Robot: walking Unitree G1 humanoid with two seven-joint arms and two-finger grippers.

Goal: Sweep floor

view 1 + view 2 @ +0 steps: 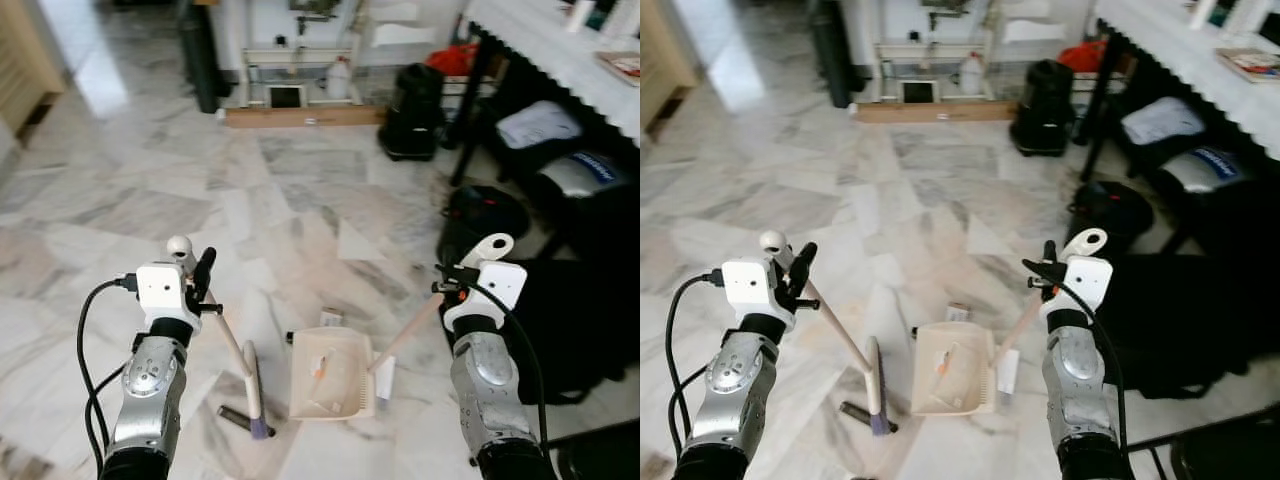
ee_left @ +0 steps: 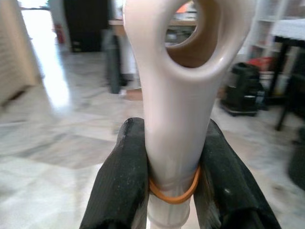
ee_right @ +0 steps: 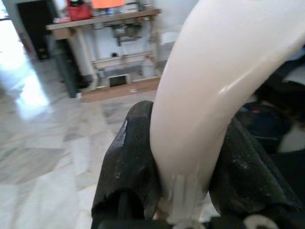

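My left gripper (image 1: pixel 201 276) is shut on the cream broom handle (image 1: pixel 228 335), which slants down to the broom head (image 1: pixel 255 388) on the marble floor. The left wrist view shows the black fingers (image 2: pixel 121 176) clamped on the handle's looped end (image 2: pixel 178 81). My right gripper (image 1: pixel 449 281) is shut on the pale dustpan handle (image 1: pixel 408 330). The cream dustpan (image 1: pixel 330 375) rests on the floor just right of the broom head, with a few scraps of litter inside. In the right wrist view the fingers (image 3: pixel 131 157) grip the white handle (image 3: pixel 214 71).
A small paper scrap (image 1: pixel 331 318) lies just beyond the dustpan, and a white card (image 1: pixel 385 378) lies at its right side. Black bags (image 1: pixel 480 220) and a cloth-covered table (image 1: pixel 560 40) crowd the right. A black bag (image 1: pixel 412 110) and a wooden plank (image 1: pixel 305 116) stand ahead.
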